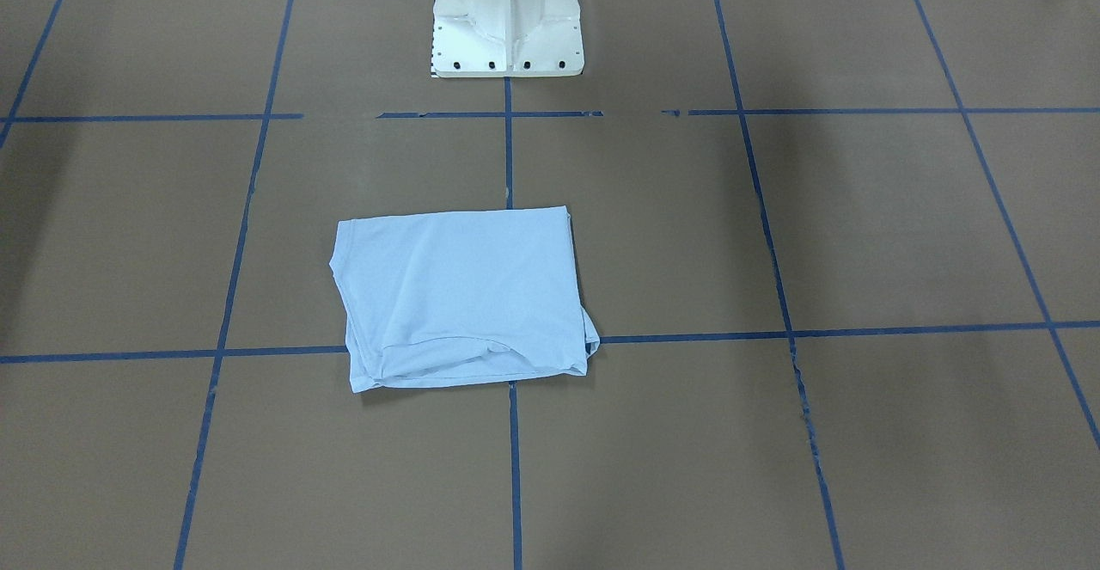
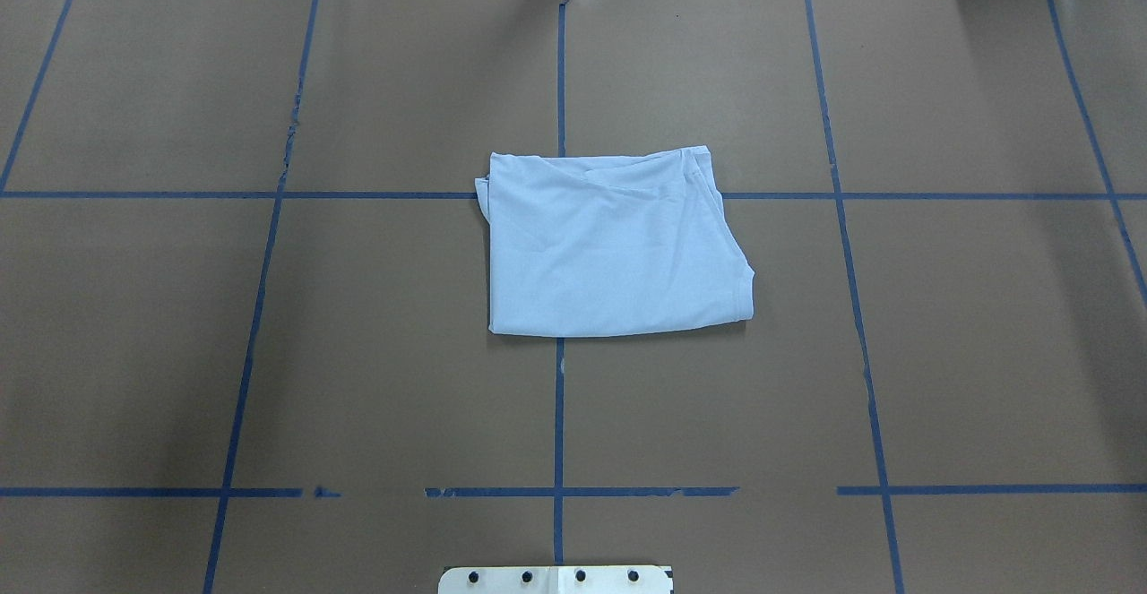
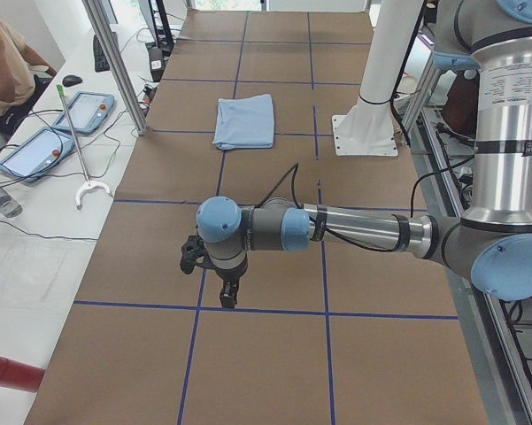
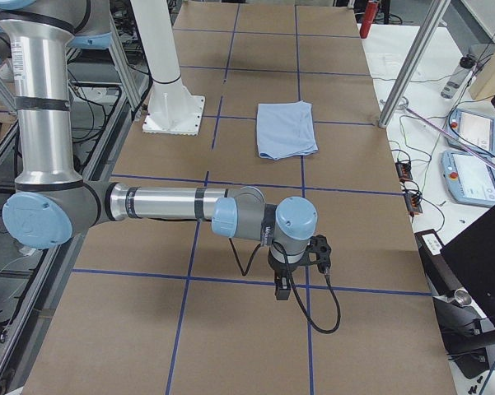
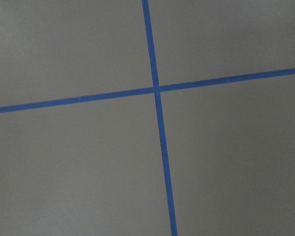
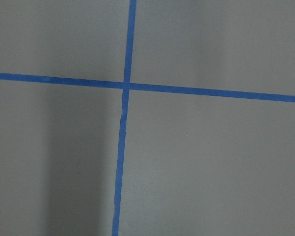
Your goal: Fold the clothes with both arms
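Base: white metal pedestal (image 2: pixel 556 579), bolted at the near edge of the table (image 2: pixel 358 352), whose brown-papered top is gridded with blue tape lines (image 2: pixel 558 415).
Garment: light blue short-sleeved T-shirt (image 2: pixel 609 245), folded to a rough rectangle, print and collar hidden. It lies flat mid-table, straight ahead of the pedestal and over a tape crossing, the larger part on the robot's right of the centre line.
Long axis: runs along the table, end to end, toward both arms.
Left arm: silver-grey jointed left arm (image 3: pixel 363 232) with light blue caps, stretched low at the left end. Its black two-finger left hand (image 3: pixel 227 290) points down over bare paper, well apart from the shirt. Spread or pressed together cannot be told.
Right arm: matching right arm (image 4: pixel 165 203) at the opposite end. Its right hand (image 4: pixel 282 288) likewise points down, with nothing seen held; finger state cannot be told.
Bearing: the shirt lies between the hands, inward from each; right hand judged marginally nearer.
Status: folding judged complete or nearly so.
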Controlling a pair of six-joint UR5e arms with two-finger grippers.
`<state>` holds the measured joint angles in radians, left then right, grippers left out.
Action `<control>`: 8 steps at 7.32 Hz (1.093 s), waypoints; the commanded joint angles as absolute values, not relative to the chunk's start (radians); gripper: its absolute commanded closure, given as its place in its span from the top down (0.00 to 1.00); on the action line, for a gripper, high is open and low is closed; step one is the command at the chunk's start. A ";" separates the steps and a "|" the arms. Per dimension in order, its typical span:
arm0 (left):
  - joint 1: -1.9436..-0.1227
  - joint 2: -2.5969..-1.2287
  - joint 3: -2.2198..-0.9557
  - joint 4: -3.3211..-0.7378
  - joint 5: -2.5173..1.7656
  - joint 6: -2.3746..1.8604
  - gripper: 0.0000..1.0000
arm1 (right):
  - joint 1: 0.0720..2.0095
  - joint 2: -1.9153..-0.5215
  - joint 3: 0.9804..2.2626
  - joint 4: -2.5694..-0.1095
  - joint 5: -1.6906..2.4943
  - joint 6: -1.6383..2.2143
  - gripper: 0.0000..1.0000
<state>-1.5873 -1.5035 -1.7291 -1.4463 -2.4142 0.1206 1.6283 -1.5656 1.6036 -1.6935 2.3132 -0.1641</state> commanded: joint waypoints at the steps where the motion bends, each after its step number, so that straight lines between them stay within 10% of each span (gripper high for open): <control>1: -1.591 -1.483 -1.758 -1.451 -2.428 0.107 1.00 | 1.629 -1.565 1.603 -1.694 2.315 -0.163 1.00; 8: -1.591 -1.453 -1.787 -1.526 -2.293 0.138 1.00 | 1.629 -1.562 1.600 -1.694 2.341 -0.163 1.00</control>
<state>-1.5896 -1.4804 -1.7840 -1.4818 -2.2936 0.1221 1.6291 -1.5616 1.6005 -1.6935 2.3380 -0.1626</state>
